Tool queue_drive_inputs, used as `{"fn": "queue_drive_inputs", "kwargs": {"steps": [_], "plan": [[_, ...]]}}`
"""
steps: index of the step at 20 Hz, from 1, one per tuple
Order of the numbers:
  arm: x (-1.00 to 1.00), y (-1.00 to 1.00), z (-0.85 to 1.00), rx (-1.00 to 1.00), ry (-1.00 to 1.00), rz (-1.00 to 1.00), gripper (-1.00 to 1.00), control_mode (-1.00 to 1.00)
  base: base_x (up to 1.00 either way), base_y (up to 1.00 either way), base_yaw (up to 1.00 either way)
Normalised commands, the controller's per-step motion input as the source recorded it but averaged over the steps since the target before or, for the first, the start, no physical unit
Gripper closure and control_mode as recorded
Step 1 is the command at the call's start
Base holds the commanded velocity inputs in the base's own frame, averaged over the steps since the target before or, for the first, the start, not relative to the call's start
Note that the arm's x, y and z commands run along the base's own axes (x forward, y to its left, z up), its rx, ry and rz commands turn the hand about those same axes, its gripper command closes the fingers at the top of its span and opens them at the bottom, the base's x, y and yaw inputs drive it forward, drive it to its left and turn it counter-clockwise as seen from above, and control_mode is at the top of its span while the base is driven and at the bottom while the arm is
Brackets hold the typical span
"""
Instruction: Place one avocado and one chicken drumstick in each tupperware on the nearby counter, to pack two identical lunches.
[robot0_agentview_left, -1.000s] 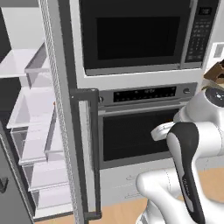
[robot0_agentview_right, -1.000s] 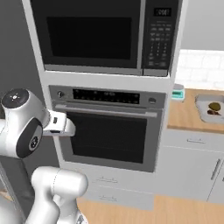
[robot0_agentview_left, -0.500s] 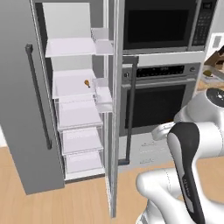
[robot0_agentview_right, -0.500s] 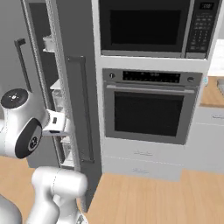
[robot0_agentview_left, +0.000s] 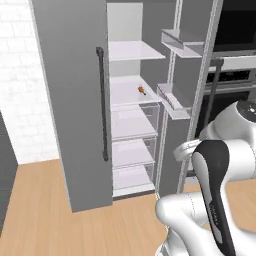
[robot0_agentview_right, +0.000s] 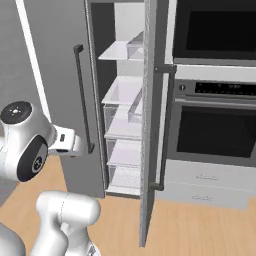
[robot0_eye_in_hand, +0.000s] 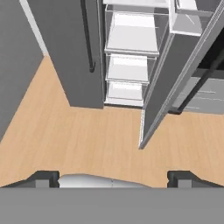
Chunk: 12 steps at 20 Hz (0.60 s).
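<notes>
Hanging wide open and empty over the wooden floor (robot0_eye_in_hand: 78, 140), the claw (robot0_eye_in_hand: 113, 177) faces an open fridge (robot0_agentview_left: 80, 100); a chicken drumstick (robot0_agentview_left: 142, 90) lies on its shelf (robot0_agentview_left: 127, 95).

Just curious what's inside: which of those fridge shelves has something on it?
The second shelf from the top; a small orange-brown item lies on it, while the other shelves look bare.

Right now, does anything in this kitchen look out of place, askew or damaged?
Nothing looks damaged or spilled. The fridge door stands wide open, and the shelves are almost bare: one small orange-brown item, likely a chicken drumstick, lies alone on a middle shelf. The gripper is open and holds nothing.
</notes>
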Motion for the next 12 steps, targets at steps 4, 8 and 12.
{"fn": "queue_drive_inputs", "kwargs": {"steps": [4,8,12], "plan": [[0.00,0.00,0.00,0.00,0.00,0.00,-1.00,1.00,0.70,0.61,-0.24],[0.00,0.00,0.00,0.00,0.00,0.00,-1.00,1.00,0.84,-0.01,-0.32],[0.00,0.00,0.00,0.00,0.00,0.00,-1.00,1.00,0.89,-0.01,-0.32]]}}
